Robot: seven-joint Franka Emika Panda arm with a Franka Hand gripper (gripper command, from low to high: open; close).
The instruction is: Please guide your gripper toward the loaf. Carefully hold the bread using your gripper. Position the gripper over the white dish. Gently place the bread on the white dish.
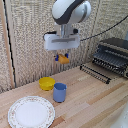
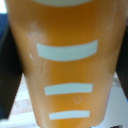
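Observation:
My gripper (image 1: 62,56) hangs high above the wooden table, shut on the small orange-brown bread (image 1: 63,59). The bread pokes out below the dark-blue fingers (image 1: 56,55). In the wrist view the bread (image 2: 65,65) fills the picture, orange with pale stripes, with a dark finger (image 2: 7,75) beside it. The white dish (image 1: 31,111), a large flat plate with a patterned rim, lies on the table at the exterior view's lower left, well below the gripper and towards the exterior view's left of it.
A yellow bowl (image 1: 47,83) and a blue cup (image 1: 60,92) stand between the gripper and the dish. A toaster oven (image 1: 112,55) with a pulled-out rack (image 1: 96,72) sits at the exterior view's right. A wicker wall stands behind.

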